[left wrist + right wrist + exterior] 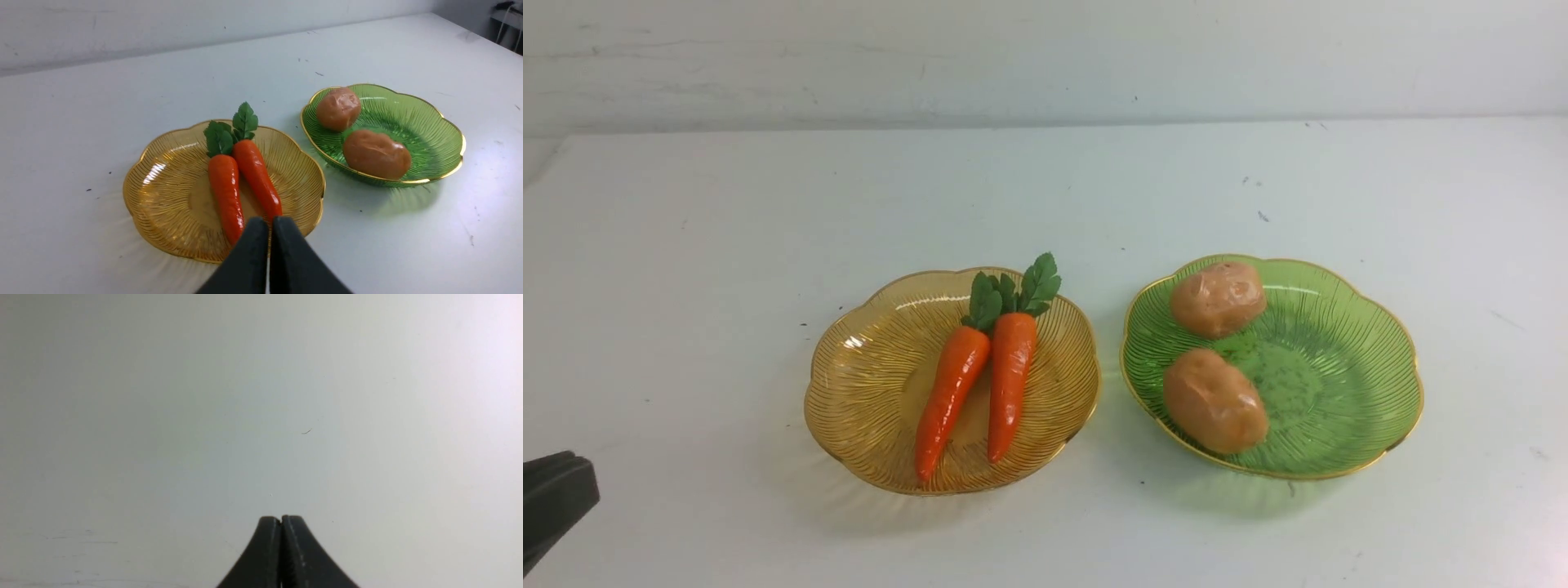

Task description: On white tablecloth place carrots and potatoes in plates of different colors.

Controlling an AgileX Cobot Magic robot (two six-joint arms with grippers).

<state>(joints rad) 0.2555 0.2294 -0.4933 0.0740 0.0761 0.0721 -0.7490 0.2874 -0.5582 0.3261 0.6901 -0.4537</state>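
- Toward the front edge of the counter (pixel 686 245), front view: carrots (pixel 1010 384) lie in the amber plate (pixel 866 392), potatoes (pixel 1215 400) in the green plate (pixel 1347 367).
- Left wrist: the left end effector (pixel 269 222), closed and empty, faces the amber plate; advancing could shove it.
- Right wrist: the right end effector (pixel 281 520), closed and empty, is over the counter.

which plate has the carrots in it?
The amber-yellow plate, on the robot's left: both carrots lie in it side by side. The green plate to its right holds the two potatoes instead.
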